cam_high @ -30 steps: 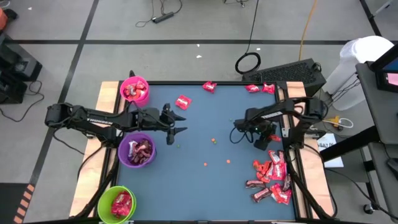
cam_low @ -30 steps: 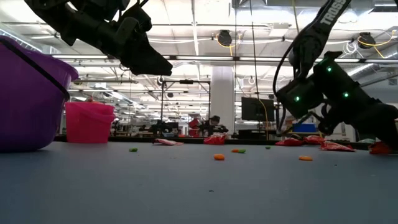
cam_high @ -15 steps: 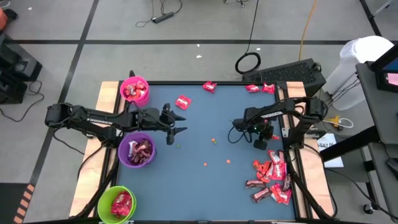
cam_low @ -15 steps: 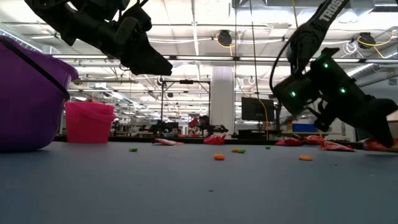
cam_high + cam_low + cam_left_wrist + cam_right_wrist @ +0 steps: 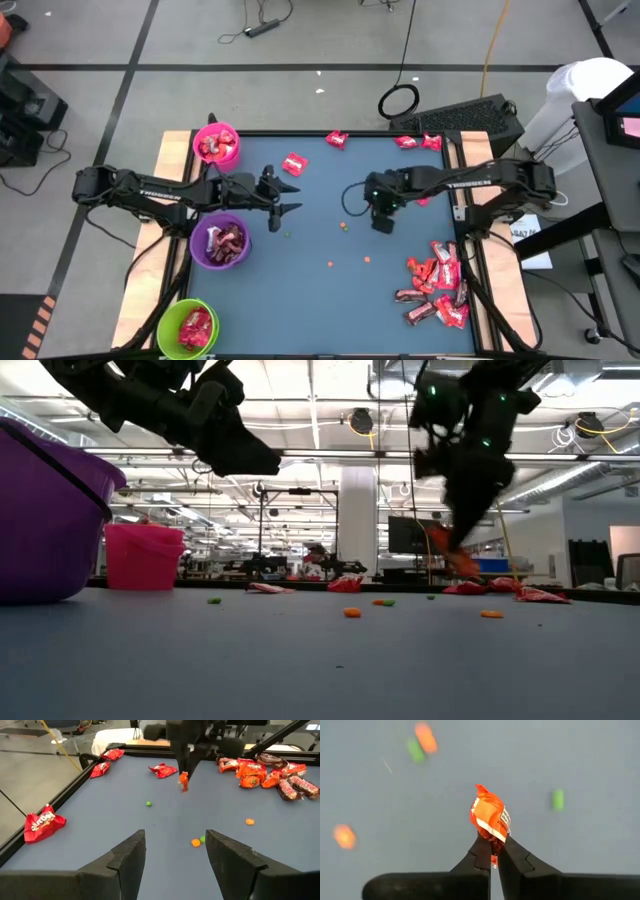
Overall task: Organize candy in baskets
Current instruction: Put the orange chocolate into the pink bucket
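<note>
My right gripper (image 5: 375, 207) is shut on one orange-red wrapped candy (image 5: 490, 815) above the middle of the table; it also shows in the low view (image 5: 447, 555) and the left wrist view (image 5: 183, 781). My left gripper (image 5: 288, 199) is open and empty, held above the table right of the purple basket (image 5: 221, 241). The pink basket (image 5: 217, 144) stands at the far left and the lime green basket (image 5: 187, 327) at the near left. Each holds some candy. A pile of candy (image 5: 437, 285) lies at the near right. My right gripper pinches one end of the candy's wrapper (image 5: 492, 836) between its two fingertips. The fingers come from above, pointing down. The rest of the candy sticks out below the fingertips, lifted clear of the table.
Loose candy lies at the far side (image 5: 294, 164), (image 5: 336, 139), (image 5: 405, 142), (image 5: 431, 142). Tiny orange and green specks (image 5: 343, 226) dot the middle of the table. The blue table has a raised dark rim (image 5: 300, 133).
My right gripper has gone from beside the candy pile toward the table's left edge and up, tipping from a slant to pointing down, shut on the candy. The candy now hangs clear over the table's middle.
</note>
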### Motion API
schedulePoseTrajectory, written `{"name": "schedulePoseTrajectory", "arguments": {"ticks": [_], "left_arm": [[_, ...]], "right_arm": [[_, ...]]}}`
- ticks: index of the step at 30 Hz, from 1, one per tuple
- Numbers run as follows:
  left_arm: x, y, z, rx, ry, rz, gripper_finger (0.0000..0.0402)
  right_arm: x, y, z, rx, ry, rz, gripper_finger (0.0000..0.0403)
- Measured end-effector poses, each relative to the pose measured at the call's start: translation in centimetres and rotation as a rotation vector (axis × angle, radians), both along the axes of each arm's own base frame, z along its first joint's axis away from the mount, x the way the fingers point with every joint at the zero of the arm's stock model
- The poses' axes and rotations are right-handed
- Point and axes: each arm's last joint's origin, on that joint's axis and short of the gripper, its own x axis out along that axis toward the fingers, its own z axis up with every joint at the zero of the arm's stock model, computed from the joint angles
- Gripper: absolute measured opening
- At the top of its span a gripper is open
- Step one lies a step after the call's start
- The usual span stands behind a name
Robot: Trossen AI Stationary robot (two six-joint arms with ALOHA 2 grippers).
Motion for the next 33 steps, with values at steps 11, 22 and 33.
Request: {"name": "schedulePoseTrajectory", "arguments": {"ticks": [11, 22, 33], "left_arm": [[0.8, -0.4, -0.9, -0.003, 0.014, -0.021, 0.0212], [2.2, -0.7, -1.6, 0.003, -0.06, -0.034, 0.0212], [2.8, -0.8, -1.2, 0.007, -0.11, -0.042, 0.0212]], "right_arm": [[4.4, 0.1, 2.2, -0.145, -0.48, 0.16, 0.0006], [6.7, 1.0, 4.6, -0.157, -0.825, 0.24, 0.0006], [8.5, 2.0, 4.1, -0.169, -0.96, 0.266, 0.0006]]}}
